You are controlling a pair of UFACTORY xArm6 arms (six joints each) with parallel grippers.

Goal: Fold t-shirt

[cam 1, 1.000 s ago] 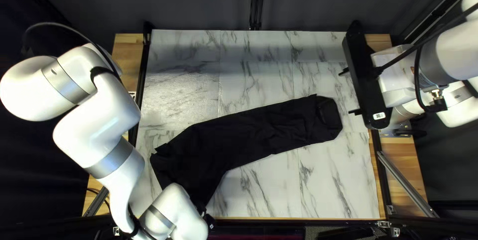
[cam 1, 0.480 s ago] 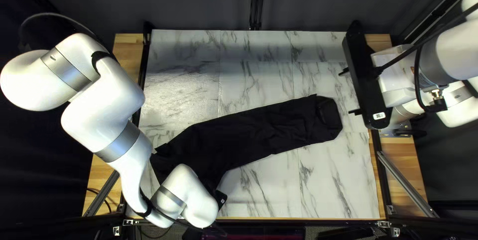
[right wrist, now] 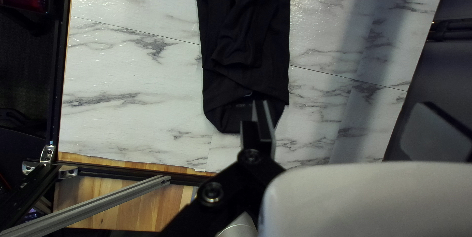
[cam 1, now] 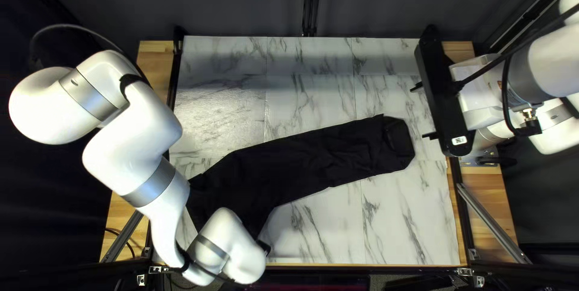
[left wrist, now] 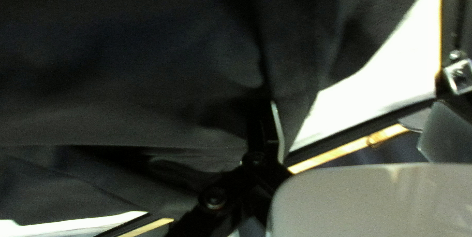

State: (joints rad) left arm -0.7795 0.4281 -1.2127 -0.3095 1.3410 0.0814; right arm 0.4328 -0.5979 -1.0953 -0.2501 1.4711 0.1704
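T-shirt (cam 1: 313,158): black, laid on the marbled table (cam 1: 325,98) as a long strip, bent near the left of the top left view; one limb runs toward the right arm (cam 1: 550,65), the other comes down toward the near edge, partly hidden under the left arm (cam 1: 136,116).
Strip end, right side: blunt, with cut corners; an opening and a small pale mark show within, probably the neck (right wrist: 231,115). Wrinkled layers lie just beside it.
Left gripper (left wrist: 269,119): low among the dark cloth by the near edge. Whether it is wide, narrow or clamped on fabric, cannot tell; creases run close about it.
Right gripper (cam 1: 423,111): wide, its two tips standing apart in the top left view; nothing held; raised near the strip's blunt end.
Step in hand: judged mid-fold. Length is gathered into a narrow band, and the left arm appears to be working the lower limb.
Next move: secure a grip on that limb, lift it clear of the edge and lay it back along the band; shortening the band should follow.
Risk: catching one layer only, or dragging the bend so the band twists.
Handling: limp, likely to bunch if pushed.
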